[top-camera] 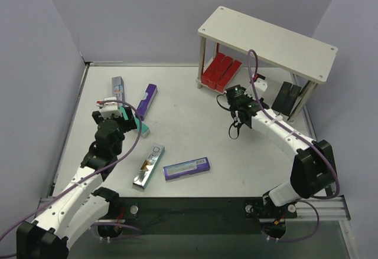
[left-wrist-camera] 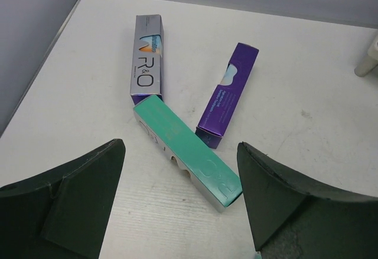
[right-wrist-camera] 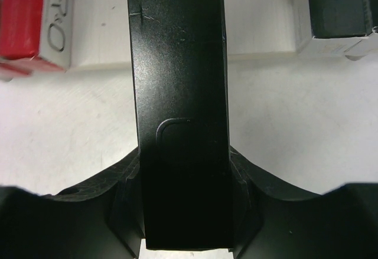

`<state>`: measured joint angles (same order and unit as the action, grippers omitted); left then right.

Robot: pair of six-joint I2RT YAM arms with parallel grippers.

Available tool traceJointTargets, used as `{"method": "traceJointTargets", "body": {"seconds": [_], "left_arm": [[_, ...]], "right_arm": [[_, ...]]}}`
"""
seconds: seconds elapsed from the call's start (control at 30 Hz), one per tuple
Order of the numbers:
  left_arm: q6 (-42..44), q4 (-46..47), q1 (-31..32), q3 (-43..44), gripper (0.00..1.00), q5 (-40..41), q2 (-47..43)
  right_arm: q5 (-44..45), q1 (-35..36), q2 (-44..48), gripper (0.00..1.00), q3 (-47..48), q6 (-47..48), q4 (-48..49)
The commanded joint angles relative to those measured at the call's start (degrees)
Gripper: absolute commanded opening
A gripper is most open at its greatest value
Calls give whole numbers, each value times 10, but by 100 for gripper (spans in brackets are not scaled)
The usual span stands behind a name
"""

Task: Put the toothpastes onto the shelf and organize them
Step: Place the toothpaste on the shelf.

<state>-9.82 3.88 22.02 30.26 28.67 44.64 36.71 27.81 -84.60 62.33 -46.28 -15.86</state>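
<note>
The right tool [right-wrist-camera: 184, 179] clamps a slim, square-edged matte black carton [right-wrist-camera: 180, 64] just before the shelf [top-camera: 269, 41] with its pale flat boards. The left tool [left-wrist-camera: 180, 153] gapes wide above a teal carton [left-wrist-camera: 171, 130] on the smooth white bench [left-wrist-camera: 307, 94], beside a purple carton [left-wrist-camera: 229, 94] and a glossy silver carton [left-wrist-camera: 146, 55].

White-shelled left arm [top-camera: 71, 191] and right arm [top-camera: 283, 132], black joint blocks, purple cables [top-camera: 250, 58], dark matte end effector fingers [left-wrist-camera: 77, 206].
</note>
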Motion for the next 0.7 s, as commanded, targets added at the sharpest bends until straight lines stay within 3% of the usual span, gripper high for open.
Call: {"method": "traceJointTargets", "body": {"seconds": [0.0,0.53,0.67], "left_arm": [[37,82,-2,-27,88,17,-15],[67,121,29,-38,88,24,-41],[68,123,33,-39,88,24,-41]], "right_arm": [[66,-24,-55,37,60,-36,-20],[33,-101,-181,44,141,5,-21],[26,-116,-196,51,143,8,-22]]}}
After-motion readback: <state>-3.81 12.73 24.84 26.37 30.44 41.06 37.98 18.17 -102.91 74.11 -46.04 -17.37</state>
